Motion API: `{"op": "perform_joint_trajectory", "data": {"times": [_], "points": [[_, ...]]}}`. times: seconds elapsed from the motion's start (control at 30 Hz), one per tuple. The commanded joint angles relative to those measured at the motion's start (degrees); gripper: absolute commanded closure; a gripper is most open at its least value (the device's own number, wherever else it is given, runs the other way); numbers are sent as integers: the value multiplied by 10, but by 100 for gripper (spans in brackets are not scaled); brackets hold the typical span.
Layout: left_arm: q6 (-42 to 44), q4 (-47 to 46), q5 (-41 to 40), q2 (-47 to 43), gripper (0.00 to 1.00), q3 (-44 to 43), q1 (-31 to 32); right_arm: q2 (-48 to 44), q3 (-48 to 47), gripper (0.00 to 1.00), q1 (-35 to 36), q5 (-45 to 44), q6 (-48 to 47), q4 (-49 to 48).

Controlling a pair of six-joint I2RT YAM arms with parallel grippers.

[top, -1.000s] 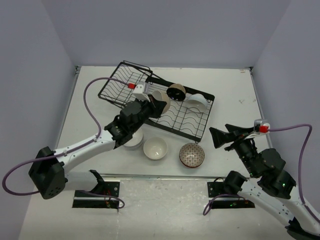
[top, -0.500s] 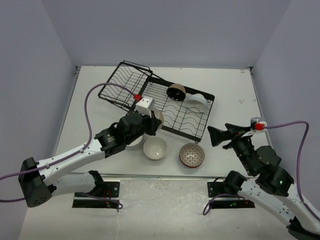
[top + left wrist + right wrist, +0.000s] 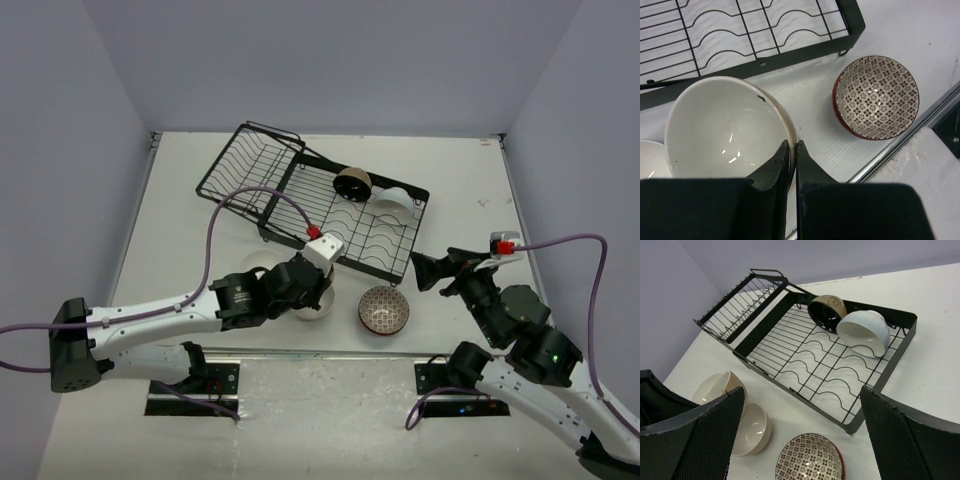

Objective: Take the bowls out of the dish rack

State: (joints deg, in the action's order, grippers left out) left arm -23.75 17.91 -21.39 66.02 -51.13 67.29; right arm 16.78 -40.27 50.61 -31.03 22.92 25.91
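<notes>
Cream bowl (image 3: 725, 130), pinched at its rim by the closed left hand (image 3: 792, 150), has come off the dish rack (image 3: 805, 51) to the table's (image 3: 900, 25) lower centre beside the patterned bowl (image 3: 876, 95), leaving a dark-lined bowl (image 3: 352, 182) and a white bowl (image 3: 392, 203) racked, while the right hand (image 3: 425, 272) has spread wide, empty.

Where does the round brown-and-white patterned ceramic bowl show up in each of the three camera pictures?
Top external: the patterned bowl sits on the table at lower centre, just in front of the black wire dish rack.
Left wrist: upper right, to the right of the cream bowl pinched by the left gripper.
Right wrist: bottom centre, cut off by the edge.
Shared landmark: the dish rack's near corner, close to the bowl in every view.
</notes>
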Motion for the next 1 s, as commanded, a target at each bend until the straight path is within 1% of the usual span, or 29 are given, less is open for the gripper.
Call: {"op": "perform_joint_trajectory", "data": {"times": [0.0, 0.3, 0.37, 0.67, 0.97], "points": [[27, -9, -46, 2, 100, -36, 21, 5, -19, 2, 0, -16, -2, -7], [5, -6, -81, 56, 100, -28, 79, 3, -18, 2, 0, -10, -2, -9], [0, -5, -103, 67, 100, -23, 91, 1, -17, 2, 0, -7, -2, -10], [3, 17, -139, 96, 100, -19, 100, 6, -13, 2, 0, 2, -5, -21], [9, 14, -125, 128, 100, -18, 101, 19, -10, 2, 0, 7, -5, -28]]}}
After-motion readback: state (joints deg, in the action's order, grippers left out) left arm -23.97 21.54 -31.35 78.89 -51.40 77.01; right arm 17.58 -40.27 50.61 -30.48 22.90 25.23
